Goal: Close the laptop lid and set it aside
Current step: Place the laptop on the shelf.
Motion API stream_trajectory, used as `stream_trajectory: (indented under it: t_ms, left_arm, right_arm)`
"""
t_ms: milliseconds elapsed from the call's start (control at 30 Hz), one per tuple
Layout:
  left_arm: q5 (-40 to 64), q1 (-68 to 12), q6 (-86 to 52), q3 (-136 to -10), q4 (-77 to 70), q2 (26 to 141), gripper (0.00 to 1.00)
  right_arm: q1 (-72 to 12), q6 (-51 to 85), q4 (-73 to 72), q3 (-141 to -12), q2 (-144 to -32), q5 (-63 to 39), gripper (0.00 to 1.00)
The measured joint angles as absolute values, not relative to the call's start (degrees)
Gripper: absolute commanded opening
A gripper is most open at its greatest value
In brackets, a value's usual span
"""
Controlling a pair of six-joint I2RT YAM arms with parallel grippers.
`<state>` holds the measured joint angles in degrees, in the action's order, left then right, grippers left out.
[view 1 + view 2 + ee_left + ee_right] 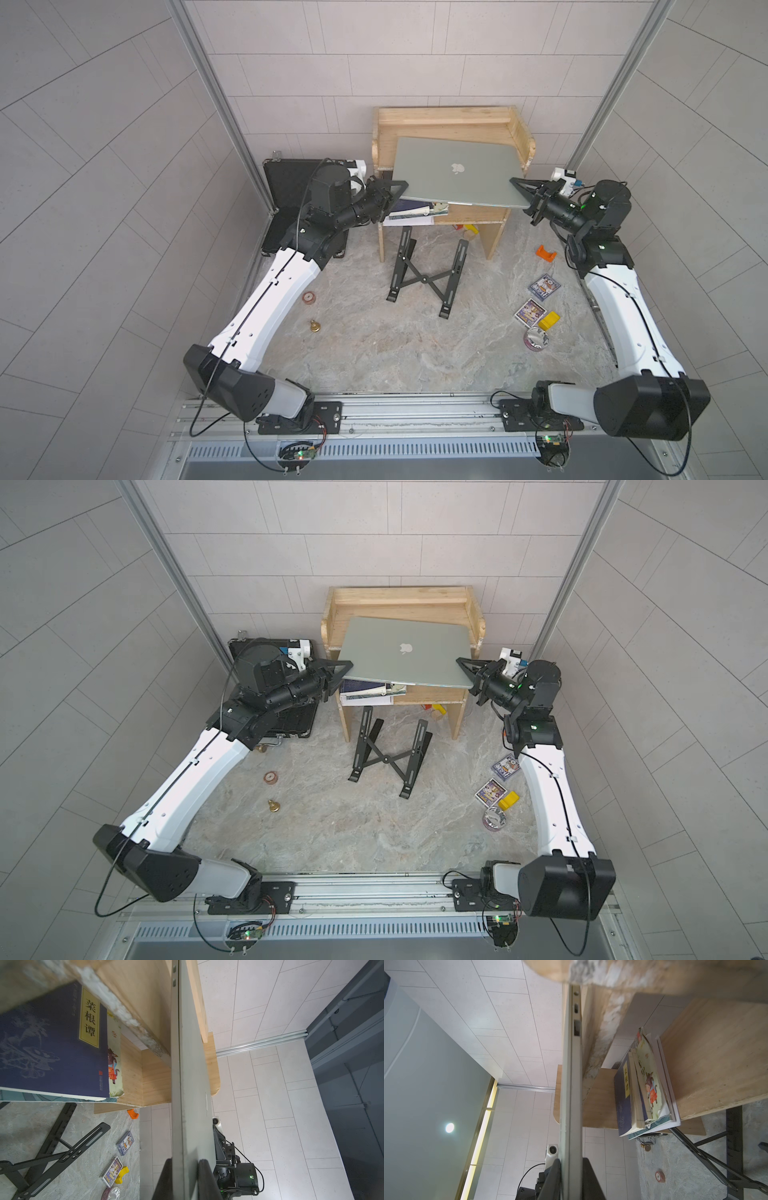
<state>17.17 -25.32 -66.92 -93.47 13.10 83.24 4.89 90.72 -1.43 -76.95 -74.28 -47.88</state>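
The counter [374,345] carried a wooden shelf [444,120] at 12 o'clock. The laptop [478,187] sat over the shelf's top deck, its near edge overhanging the shelf front toward 6 o'clock. Whether it rested on the wood could not be told. The laptop lid [374,654] was shut flat, logo upward. A black briefcase [286,174] stood open at 10 o'clock. A black folding stand [424,278] lay near the counter's centre, in front of the shelf. Books [409,208] lay on the lower deck beneath the laptop. The left pincer [400,188] was clenched on the laptop's 9 o'clock edge. The right pincer [518,188] was clenched on its 3 o'clock edge. A card box [545,286] and a yellow block [548,321] lay at 4 o'clock.
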Motion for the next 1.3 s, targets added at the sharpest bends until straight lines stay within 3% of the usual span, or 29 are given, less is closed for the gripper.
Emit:
stream_trajectory:
  t_ms: [333, 600, 700, 800, 933, 1033, 1133, 1300]
  left_arm:
    - [18.2, -24.6, -67.0, -94.4, 12.1, 84.1, 0.00]
    - [18.2, -24.4, -67.2, -95.6, 10.8, 85.1, 0.00]
    - [18.2, -24.3, -67.4, -96.2, 10.6, 85.8, 0.01]
    - [18.2, -24.3, -67.4, -96.4, 10.4, 86.2, 0.22]
    - [19.6, -24.7, -64.7, -96.4, 12.1, 86.8, 0.58]
    - [20.7, -25.1, -63.5, -96.4, 12.7, 87.2, 0.72]
    - [21.3, -25.1, -62.1, -96.4, 13.5, 86.8, 0.80]
    - [20.3, -24.6, -60.2, -96.4, 15.6, 85.0, 0.82]
  right_arm:
    - [5.3, 92.4, -4.9, -80.1, -78.4, -50.4, 0.00]
    - [5.3, 92.6, -4.9, -83.5, -80.4, -50.7, 0.11]
    - [5.4, 92.6, -4.5, -84.4, -81.1, -50.7, 0.07]
    - [5.5, 92.6, -3.7, -85.2, -81.6, -50.7, 0.00]
    - [5.1, 92.3, -2.9, -86.0, -82.0, -50.8, 0.00]
    - [4.4, 91.7, -1.4, -86.1, -82.0, -51.1, 0.00]
    - [4.1, 91.4, -0.4, -86.2, -82.0, -51.4, 0.00]
    - [4.1, 91.2, 0.5, -87.2, -82.2, -51.3, 0.00]
